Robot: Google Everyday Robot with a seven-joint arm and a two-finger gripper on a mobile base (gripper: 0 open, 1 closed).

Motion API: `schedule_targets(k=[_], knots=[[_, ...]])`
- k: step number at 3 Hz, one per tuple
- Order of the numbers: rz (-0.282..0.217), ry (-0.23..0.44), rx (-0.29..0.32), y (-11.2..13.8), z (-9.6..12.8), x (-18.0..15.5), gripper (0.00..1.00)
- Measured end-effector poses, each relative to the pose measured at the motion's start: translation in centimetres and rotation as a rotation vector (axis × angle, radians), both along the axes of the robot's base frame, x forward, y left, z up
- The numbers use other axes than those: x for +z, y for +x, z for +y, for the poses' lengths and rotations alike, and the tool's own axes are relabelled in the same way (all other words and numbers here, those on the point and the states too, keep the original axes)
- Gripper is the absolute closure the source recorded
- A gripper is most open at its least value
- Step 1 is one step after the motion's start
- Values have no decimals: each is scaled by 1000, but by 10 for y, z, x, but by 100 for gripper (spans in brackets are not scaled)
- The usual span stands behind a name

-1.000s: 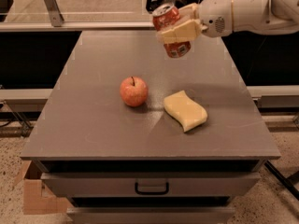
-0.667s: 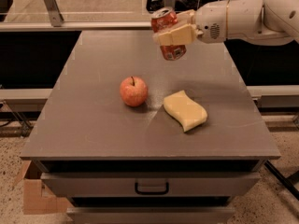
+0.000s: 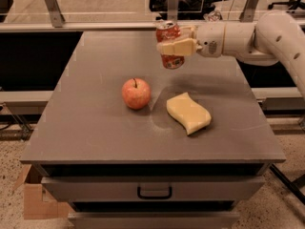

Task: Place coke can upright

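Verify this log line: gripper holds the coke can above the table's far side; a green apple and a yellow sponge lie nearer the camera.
Wrong colour: the camera view shows the apple is red, not green. The gripper does hold the coke can above the far side of the table, and the yellow sponge lies nearer.

Coke can (image 3: pixel 171 61) held over the far side of the table (image 3: pixel 95 128), behind apple (image 3: pixel 136 93) and sponge (image 3: pixel 188 112)

The gripper (image 3: pixel 172 39), reaching in from the right on its arm (image 3: pixel 248 37), clasps the coke can clear of the tabletop. The apple sits near the middle, the sponge close on its right, not touching. A drawer (image 3: pixel 155 190) lies under the front edge.
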State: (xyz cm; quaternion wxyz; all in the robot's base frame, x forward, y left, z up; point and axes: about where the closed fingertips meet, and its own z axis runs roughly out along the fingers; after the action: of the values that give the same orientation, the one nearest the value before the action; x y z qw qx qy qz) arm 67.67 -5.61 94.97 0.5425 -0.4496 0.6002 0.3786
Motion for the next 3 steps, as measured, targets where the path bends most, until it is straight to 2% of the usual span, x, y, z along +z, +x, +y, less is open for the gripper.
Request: schedule_targets(k=[2, 3], knots=[[7, 39, 15, 18, -9, -36, 100], [20, 15, 4, 23, -13, -51, 85]])
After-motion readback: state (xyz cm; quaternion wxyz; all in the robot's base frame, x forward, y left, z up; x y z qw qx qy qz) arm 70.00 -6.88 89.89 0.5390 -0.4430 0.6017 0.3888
